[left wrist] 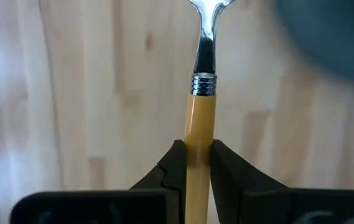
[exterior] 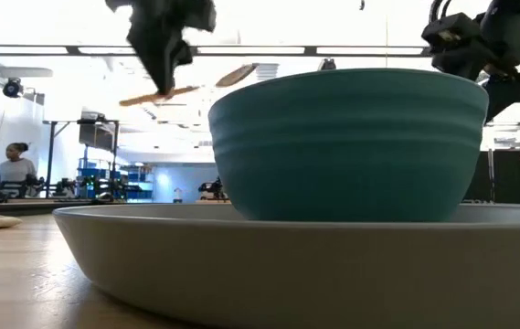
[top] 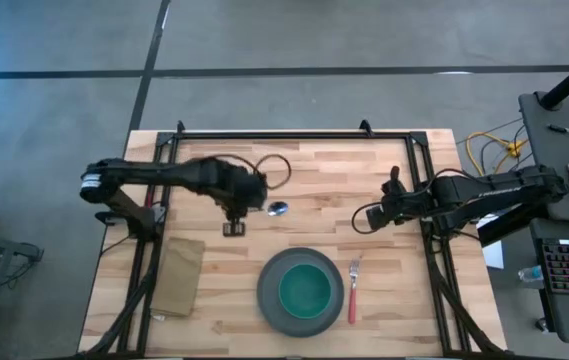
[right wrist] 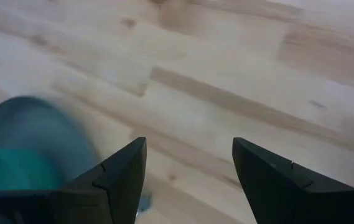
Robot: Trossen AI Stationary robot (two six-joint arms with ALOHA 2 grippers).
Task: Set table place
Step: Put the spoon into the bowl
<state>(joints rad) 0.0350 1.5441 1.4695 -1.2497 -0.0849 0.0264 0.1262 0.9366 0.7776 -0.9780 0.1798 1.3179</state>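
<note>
My left gripper [top: 252, 204] [left wrist: 196, 149] hangs over the middle of the table [top: 364, 165], shut on a spoon [top: 278, 208] [exterior: 186, 90] that has a yellow handle and a metal bowl. A teal bowl [top: 304, 290] [exterior: 342, 146] stands on a grey plate [top: 267, 300] [exterior: 241, 265] near the table's near edge. A red-handled fork [top: 353, 292] lies flat on the table, just right of the plate. A tan napkin [top: 179, 275] lies flat to the plate's left. My right gripper [top: 394, 188] [right wrist: 189, 149] hovers open over the table's right part, touching nothing. My left gripper pinches the spoon's yellow handle [left wrist: 199, 124] between its two fingers, a little back from the ribbed metal collar [left wrist: 204, 84]. The fingers come from above and lie across the handle. The spoon is lifted clear of the table, nearly level, its bowl end [exterior: 238, 75] slightly higher.
A black rail frame [top: 294, 135] edges the table. Cables loop on the far middle [top: 276, 165] and near the right arm [top: 366, 218]. Bare wood lies between the plate and the far edge. A person [exterior: 13, 169] sits in the room beyond.
</note>
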